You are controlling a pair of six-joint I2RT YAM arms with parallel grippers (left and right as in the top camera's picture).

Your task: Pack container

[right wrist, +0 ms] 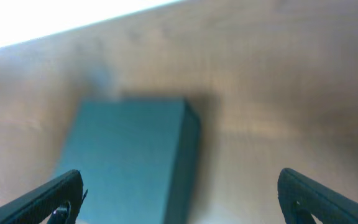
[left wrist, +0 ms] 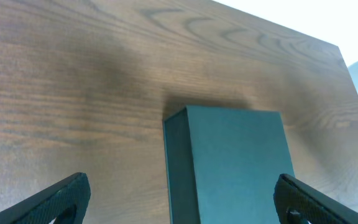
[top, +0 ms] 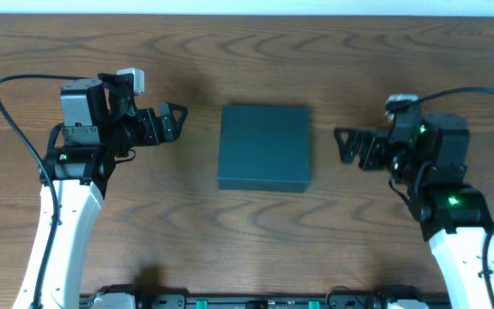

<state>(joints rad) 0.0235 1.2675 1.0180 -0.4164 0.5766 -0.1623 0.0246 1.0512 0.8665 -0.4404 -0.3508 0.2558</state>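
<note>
The container (top: 264,146) is a dark green, roughly square box, lid closed, at the middle of the wooden table. It shows in the left wrist view (left wrist: 238,162) and, blurred, in the right wrist view (right wrist: 126,158). My left gripper (top: 177,120) is open and empty, a short way left of the box, pointing at it; its fingertips (left wrist: 182,199) frame the box's near side. My right gripper (top: 343,146) is open and empty, a short way right of the box; its fingertips (right wrist: 182,196) are spread wide. No snack packets are in view.
The wooden table (top: 256,232) spreads around the box. A dark rail with fittings (top: 256,300) runs along the front edge. The table's far edge (top: 247,15) meets a pale strip at the top.
</note>
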